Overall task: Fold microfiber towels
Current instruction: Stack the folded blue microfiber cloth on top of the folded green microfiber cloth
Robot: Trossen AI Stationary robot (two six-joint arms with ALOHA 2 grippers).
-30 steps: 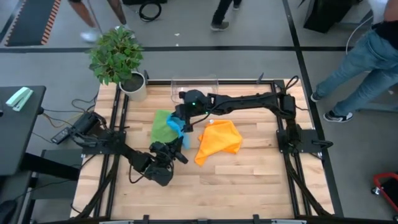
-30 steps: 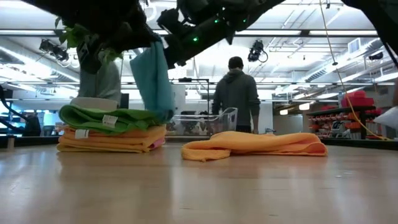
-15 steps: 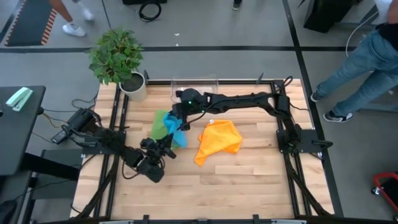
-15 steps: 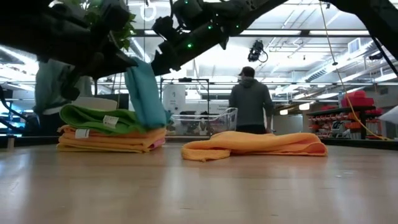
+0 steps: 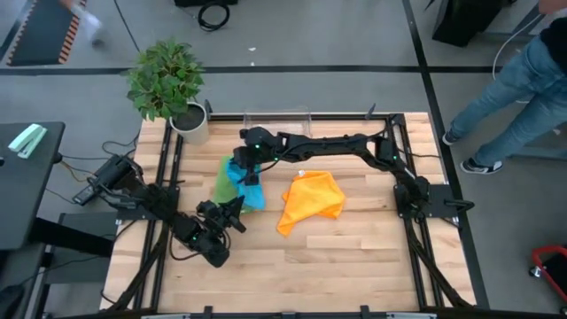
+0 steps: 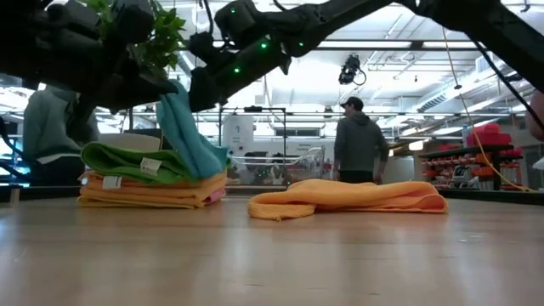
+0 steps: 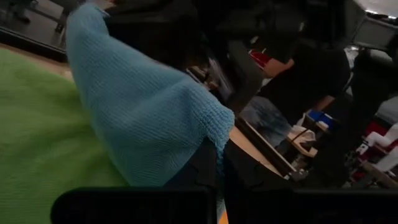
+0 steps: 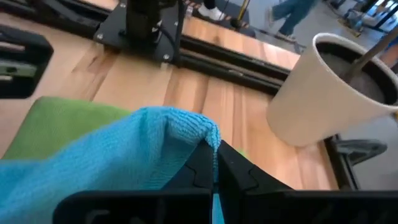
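Blue towel [image 5: 244,182] hangs pinched between both grippers, slanting down over the green towel [image 6: 127,161] topping the folded stack. Right gripper [image 5: 244,168] clamps its upper corner, arm stretched across the table [image 5: 354,257]; left gripper [image 5: 237,205] clamps the lower corner. Orange towel [image 5: 310,202] lies crumpled beside. Clear bin [image 5: 276,120] contents unclear.

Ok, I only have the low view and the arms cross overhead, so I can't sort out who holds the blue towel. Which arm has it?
Observer: Both. The right gripper pinches one edge of the blue towel, shut on it.
Operator: And the left?
Observer: The left gripper is shut on another corner, over the green towel.
Operator: Anything behind the stack I should know about?
Observer: A potted plant stands at the table's far left corner, beyond the stack.
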